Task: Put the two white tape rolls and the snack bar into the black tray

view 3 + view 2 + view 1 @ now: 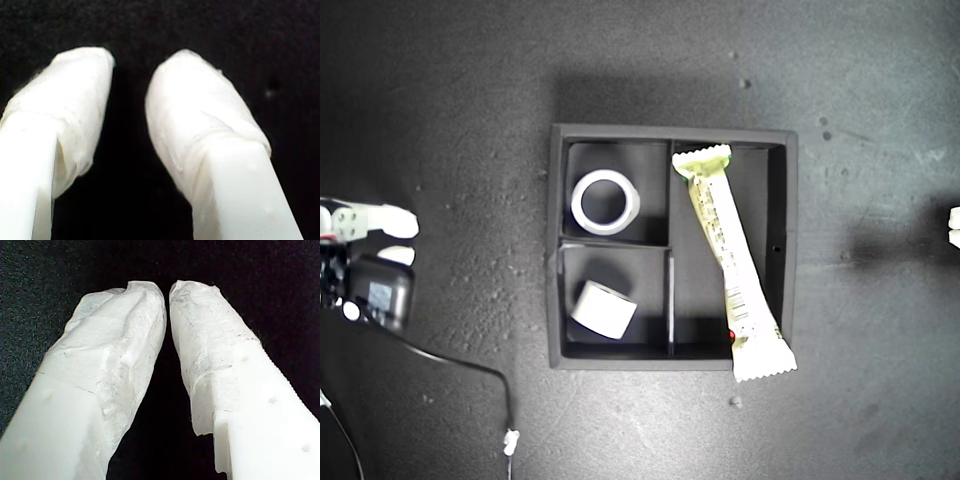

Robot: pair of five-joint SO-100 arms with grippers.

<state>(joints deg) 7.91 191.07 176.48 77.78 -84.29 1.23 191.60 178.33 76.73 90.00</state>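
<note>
The black tray (780, 140) sits square on the dark table (440, 90), well apart from the arm (365, 265) at the exterior view's left edge, its white fingers pointing toward the tray. The wrist views show only dark surface past each pair of fingers, so I cannot tell which arm this one is. A sliver of white shows at that view's right edge. The snack bar (728, 255) lies slanted in the tray's long compartment — the one farthest from that arm — one crimped end riding over the wall. The larger tape roll (605, 201) lies flat in one small compartment; the smaller tape roll (603, 308) sits tipped in the other. My first gripper (167, 290) holds nothing, tips nearly meeting. My second gripper (130, 65) stands a little open — empty too.
</note>
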